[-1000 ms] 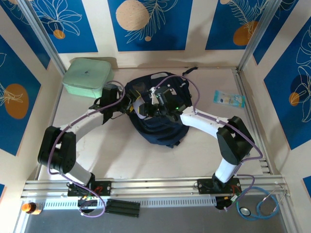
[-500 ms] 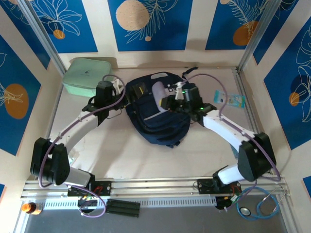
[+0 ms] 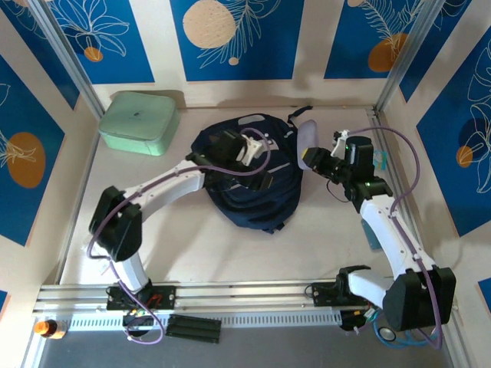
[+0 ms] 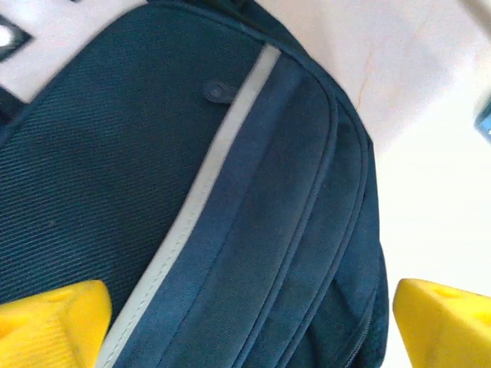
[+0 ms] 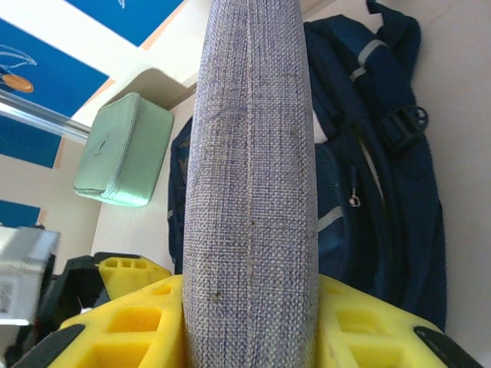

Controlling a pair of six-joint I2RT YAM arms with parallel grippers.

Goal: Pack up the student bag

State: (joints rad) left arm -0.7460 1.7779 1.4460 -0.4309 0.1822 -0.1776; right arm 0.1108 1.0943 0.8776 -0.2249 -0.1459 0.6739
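The large navy-blue fabric backpack lay mid-frame, the left jaws spread over it. A grey woven pouch was clamped in the right jaws to its right; insertion into a compartment was judged next.

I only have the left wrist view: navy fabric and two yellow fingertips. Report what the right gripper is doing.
Observer: The right gripper is shut on a grey woven pouch, held edge-on.
Operator: Give me its position against the bag.
Observer: In the top view the pouch is beside the bag's right edge, toward its far end.
Operator: Name anything else out there.
Observer: A mint-green case lies at the far left of the table, apart from the bag.
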